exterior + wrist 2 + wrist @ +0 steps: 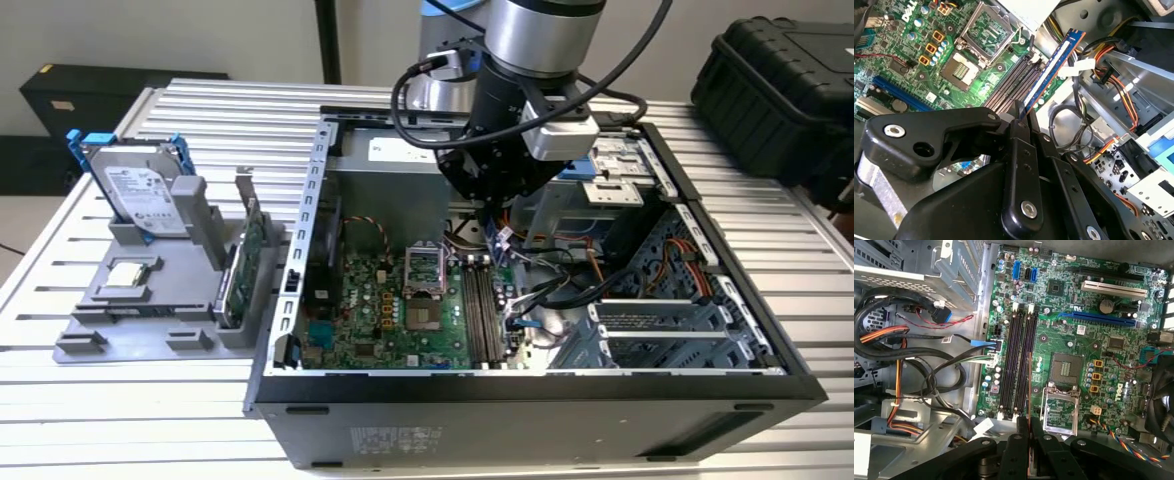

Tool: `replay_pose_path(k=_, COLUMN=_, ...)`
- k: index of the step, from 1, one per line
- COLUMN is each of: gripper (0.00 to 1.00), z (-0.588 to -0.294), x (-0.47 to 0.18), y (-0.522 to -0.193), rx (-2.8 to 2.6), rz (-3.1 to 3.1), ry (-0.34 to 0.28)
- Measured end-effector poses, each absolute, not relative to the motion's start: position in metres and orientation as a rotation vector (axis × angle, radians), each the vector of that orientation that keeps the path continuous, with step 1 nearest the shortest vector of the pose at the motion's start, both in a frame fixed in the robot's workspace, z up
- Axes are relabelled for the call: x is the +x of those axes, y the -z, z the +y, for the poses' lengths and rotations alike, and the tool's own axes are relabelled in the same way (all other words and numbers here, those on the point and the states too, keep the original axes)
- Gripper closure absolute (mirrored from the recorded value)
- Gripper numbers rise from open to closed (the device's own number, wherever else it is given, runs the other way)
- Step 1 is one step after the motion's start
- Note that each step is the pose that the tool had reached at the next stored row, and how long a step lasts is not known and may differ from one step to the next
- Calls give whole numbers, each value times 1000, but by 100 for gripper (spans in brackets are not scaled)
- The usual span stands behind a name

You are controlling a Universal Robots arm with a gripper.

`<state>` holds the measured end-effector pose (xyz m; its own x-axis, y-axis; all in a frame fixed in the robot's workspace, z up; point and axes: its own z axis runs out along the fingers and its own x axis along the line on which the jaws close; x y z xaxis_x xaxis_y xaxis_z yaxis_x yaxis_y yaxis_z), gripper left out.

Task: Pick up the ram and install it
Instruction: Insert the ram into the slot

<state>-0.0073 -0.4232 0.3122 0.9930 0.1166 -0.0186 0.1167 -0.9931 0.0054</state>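
While claw [1019, 116] clamps ram [1051, 67] in second wrist view, exterior view shows hard drive [140, 190].

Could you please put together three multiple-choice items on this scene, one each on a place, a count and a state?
1. Where is the ram?
A. in the grey holder outside the case
B. held over the motherboard's memory slots
C. lying on the table

2. How many long memory slots lie side by side on the motherboard?
A. one
B. four
C. eight

3. What state is the gripper in?
A. shut on the ram
B. open and bare
C. shut on a cable

Answers:
1 B, the second wrist view shows the stick in the air above the dark slots inside the computer case.
2 B, the first wrist view shows four parallel slots.
3 A, the black fingers pinch the stick's near end.
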Motion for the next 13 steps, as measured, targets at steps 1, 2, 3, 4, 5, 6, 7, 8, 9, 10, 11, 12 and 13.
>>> replay_pose_path(k=1, gripper=100, z=-423, x=-7, y=-312, rx=3130, rz=183, ry=29)
replay_pose_path(k=2, gripper=100, z=-423, x=-7, y=-312, rx=3130, rz=183, ry=29)
replay_pose_path(k=3, gripper=100, z=-423, x=-7, y=-312, rx=3130, rz=183, ry=29)
replay_pose_path(k=4, gripper=100, z=-423, x=-7, y=-312, rx=3130, rz=183, ry=29)
replay_pose_path(k=5, gripper=100, z=-423, x=-7, y=-312, rx=3130, rz=184, ry=29)
replay_pose_path(k=6, gripper=100, z=-423, x=-7, y=-312, rx=3130, rz=183, ry=29)
replay_pose_path(k=7, gripper=100, z=-423, x=-7, y=-312, rx=3130, rz=183, ry=29)
replay_pose_path(k=8, gripper=100, z=-423, x=-7, y=-311, rx=3130, rz=182, ry=29)
replay_pose_path(k=9, gripper=100, z=-424, x=-7, y=-311, rx=3130, rz=176, ry=29)
replay_pose_path(k=10, gripper=100, z=-424, x=-7, y=-310, rx=3131, rz=166, ry=29)
replay_pose_path(k=11, gripper=100, z=-425, x=-7, y=-310, rx=3131, rz=155, ry=29)
replay_pose_path(k=12, gripper=100, z=-425, x=-7, y=-309, rx=3132, rz=141, ry=29)
replay_pose_path(k=13, gripper=100, z=-426, x=-7, y=-309, rx=3133, rz=122, ry=29)
